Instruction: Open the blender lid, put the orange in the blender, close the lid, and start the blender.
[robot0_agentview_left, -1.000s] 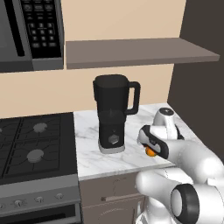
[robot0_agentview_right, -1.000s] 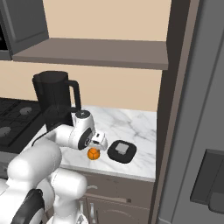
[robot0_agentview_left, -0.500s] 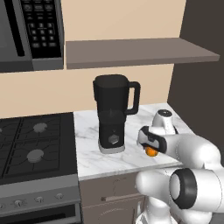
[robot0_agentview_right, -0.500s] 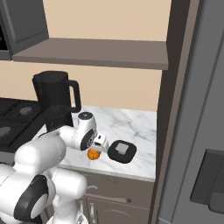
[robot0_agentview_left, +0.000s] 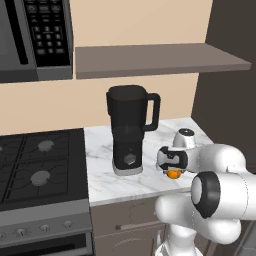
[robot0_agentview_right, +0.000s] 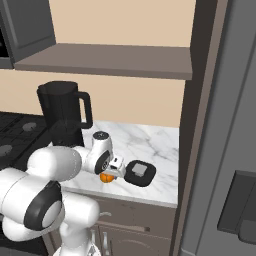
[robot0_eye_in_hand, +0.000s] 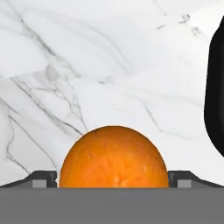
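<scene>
Orange (robot0_eye_in_hand: 113, 157) snug between the pincer's (robot0_eye_in_hand: 113, 179) fingertips, still on the counter (robot0_eye_in_hand: 87, 65).

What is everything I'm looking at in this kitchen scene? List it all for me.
blender: one, black with a silvery knob, on the marble counter beside the stove, jar top uncovered.
blender lid: one, black with a grey square plug, flat on the counter right of the orange.
orange: one, bright orange, between the two finger tips.
stove: one, dark, left of the counter.
microwave: one, dark, above the stove.
shelf: one, grey-brown, above the blender.
fridge: one, grey, far right.
arm: one, white.
gripper: one, dark tips either side of the orange.
</scene>
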